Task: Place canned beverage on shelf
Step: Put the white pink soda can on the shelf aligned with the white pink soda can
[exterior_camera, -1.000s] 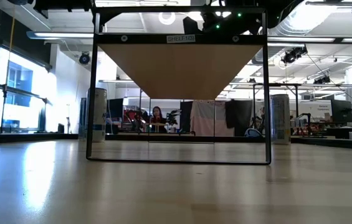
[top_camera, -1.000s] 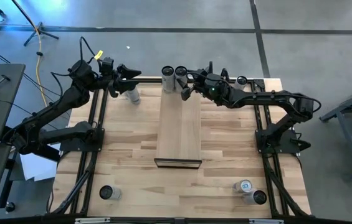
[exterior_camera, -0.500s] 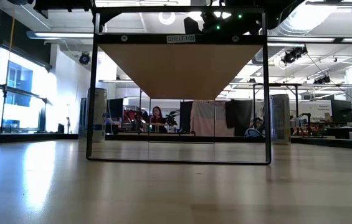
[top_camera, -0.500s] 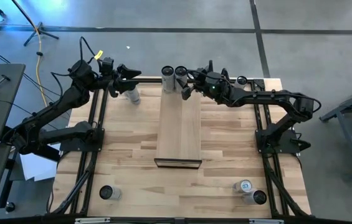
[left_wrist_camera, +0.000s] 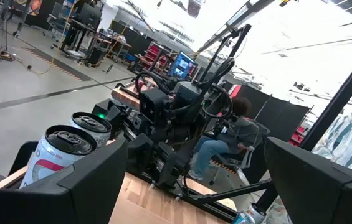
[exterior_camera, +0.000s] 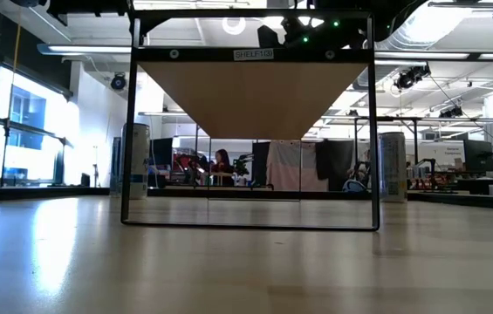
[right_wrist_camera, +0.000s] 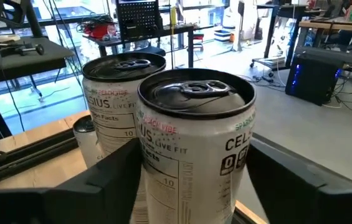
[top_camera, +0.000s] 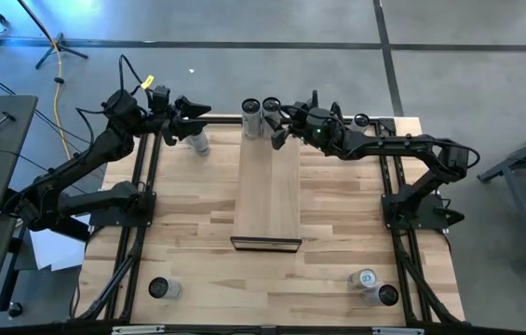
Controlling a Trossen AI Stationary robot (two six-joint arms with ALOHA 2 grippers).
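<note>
While 2 cans stand on the shelf (top_camera: 268, 191), the nearer can (right_wrist_camera: 194, 149) sits between spread right jaws.

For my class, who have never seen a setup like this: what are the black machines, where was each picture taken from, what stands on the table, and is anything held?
The black machines are two robot arms, each ending in a two-finger claw. One picture looks straight down from above; one looks level across the tabletop; two come from cameras on the arms' wrists.

The wooden table carries a raised pale board, the shelf. Two cans stand side by side at its far end. Another can stands by the left claw, one can at the near left, and two more at the near right.

The right claw has its fingers either side of one shelf can; whether it grips is unclear. The left claw is open and holds nothing.
</note>
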